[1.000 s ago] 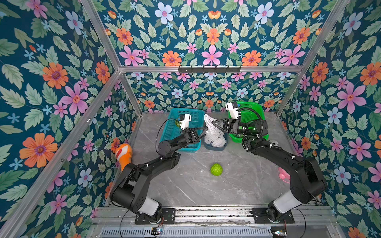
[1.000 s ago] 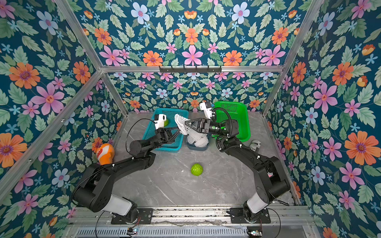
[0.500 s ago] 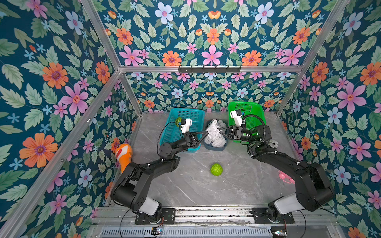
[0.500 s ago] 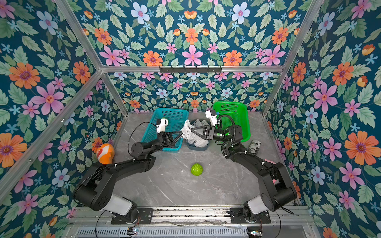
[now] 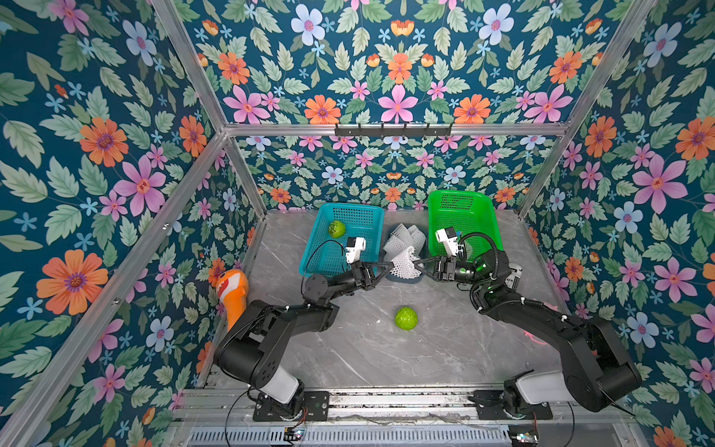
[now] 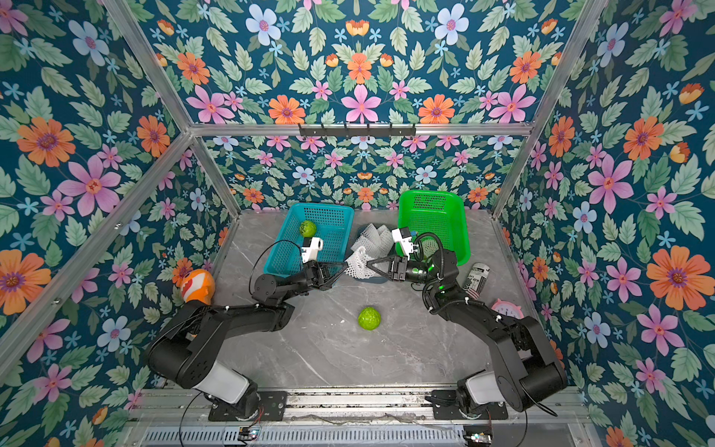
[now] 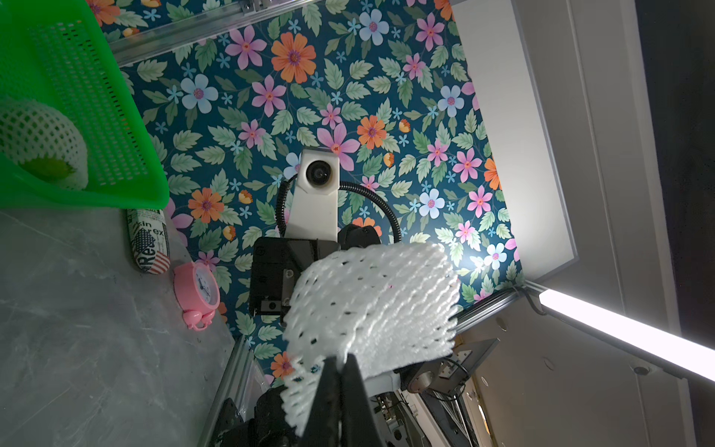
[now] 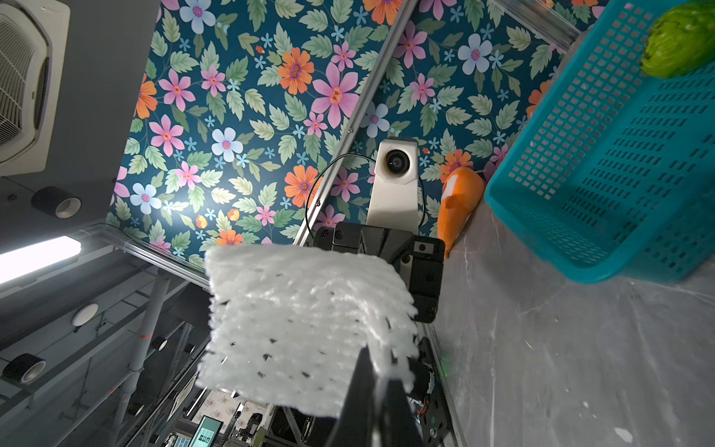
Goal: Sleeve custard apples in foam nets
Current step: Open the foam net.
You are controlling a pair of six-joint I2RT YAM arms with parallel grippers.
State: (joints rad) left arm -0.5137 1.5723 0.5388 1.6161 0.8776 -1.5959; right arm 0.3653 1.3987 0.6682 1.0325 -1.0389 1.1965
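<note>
The held net (image 5: 404, 267) hangs in the air between the two grippers, just in front of the spare nets (image 5: 406, 237), which are piled between the teal basket (image 5: 361, 215) and the green basket (image 5: 460, 211). The left gripper (image 5: 392, 264) pinches one edge of it and the right gripper (image 5: 415, 264) pinches the opposite edge. Both are closed tight on the foam, with only the thin mesh between the fingers. In the left wrist view the dark fingers (image 7: 329, 391) meet on the lower edge of the held net (image 7: 371, 305). In the right wrist view the fingers (image 8: 363, 387) do the same, and the net (image 8: 305, 329) bends like a curved sheet.

The loose apple (image 5: 406, 318) lies bare on the table (image 5: 367, 360), nearer to the robot bases than the grippers and well apart from them. A second apple (image 5: 337, 229), also bare, lies in the far part of the teal basket. A sleeved apple (image 7: 42, 143) rests in the green basket, with a little green skin showing at the open end of its net.

An orange fish toy (image 5: 232, 290) stands at the left wall. A pink clock (image 7: 197, 288) and a printed can (image 7: 149, 244) are at the right wall.
</note>
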